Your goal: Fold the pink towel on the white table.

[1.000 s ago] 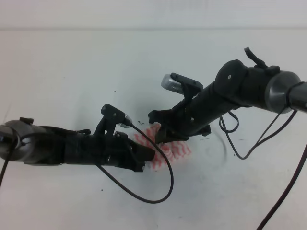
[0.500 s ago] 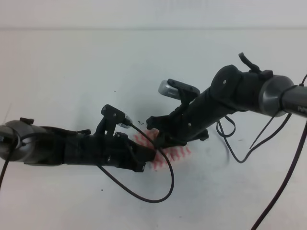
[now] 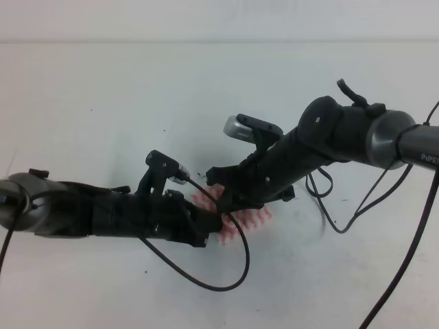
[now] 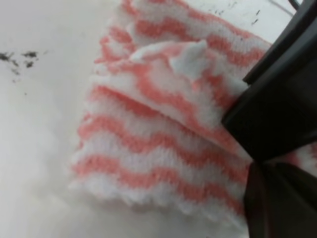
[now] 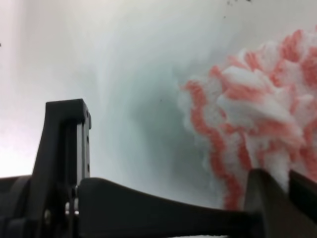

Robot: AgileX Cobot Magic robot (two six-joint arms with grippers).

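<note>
**Both arms crowded over the towel, mid-table**

Starting on the left: the left arm lies low across the table (image 3: 82, 89), reaching in from the left edge toward the middle. The left gripper (image 3: 214, 221) sits right at the towel's left edge, and in the left wrist view its dark fingers (image 4: 277, 109) are pinched together on a lifted fold of the towel (image 4: 163, 129), so it's holding cloth. A thin black cable loops from that arm down onto the table toward the near side.

In the middle, the towel (image 3: 245, 221) is bunched up small, mostly hidden under the two grippers, with only pink and white zigzag stripes peeking out.

On the right, the right arm comes in from the far right, angled down. The right gripper (image 3: 230, 199) is just over the towel's far-left corner. The right wrist view has the fingertips close together down at the towel (image 5: 257, 124), a fold of cloth pinched between them.
</note>
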